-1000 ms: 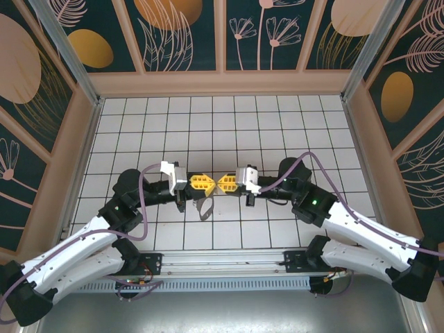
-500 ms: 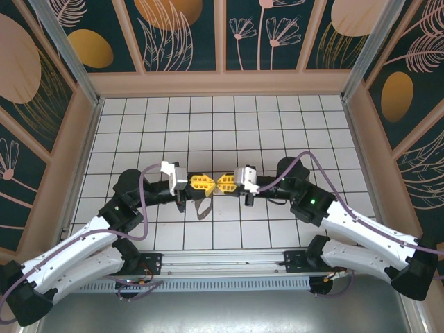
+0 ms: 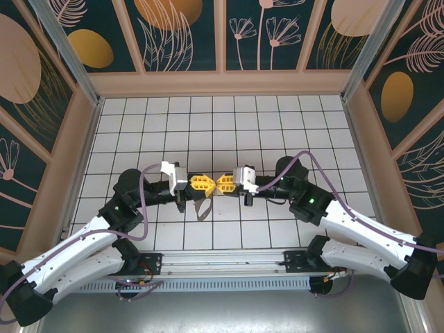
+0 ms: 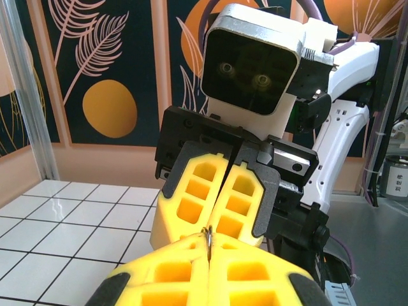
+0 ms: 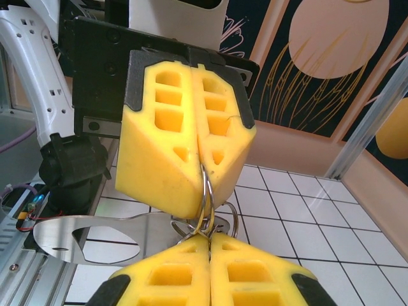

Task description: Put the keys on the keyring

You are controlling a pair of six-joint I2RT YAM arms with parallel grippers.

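My left gripper (image 3: 209, 183) and right gripper (image 3: 219, 183) meet tip to tip above the middle of the table, both shut. The keyring (image 3: 202, 208) hangs below them as a grey-brown loop. In the right wrist view its thin wire ring (image 5: 205, 191) runs from the seam of the left gripper (image 5: 203, 172) down into the seam of my right gripper (image 5: 209, 241), with a flat metal tag (image 5: 121, 233) sticking out to the left of it. In the left wrist view the ring's edge (image 4: 208, 237) sticks out of my left gripper (image 4: 209, 247), facing the right gripper (image 4: 220, 217). The keys are out of view.
The white tiled floor (image 3: 222, 125) is boxed in by low wooden walls (image 3: 222, 83) at the back and sides. A metal rail (image 3: 222, 267) runs along the near edge between the arm bases.
My right gripper has edged slightly left toward the left one, and the hanging loop has swayed a little. Both grippers stay shut.
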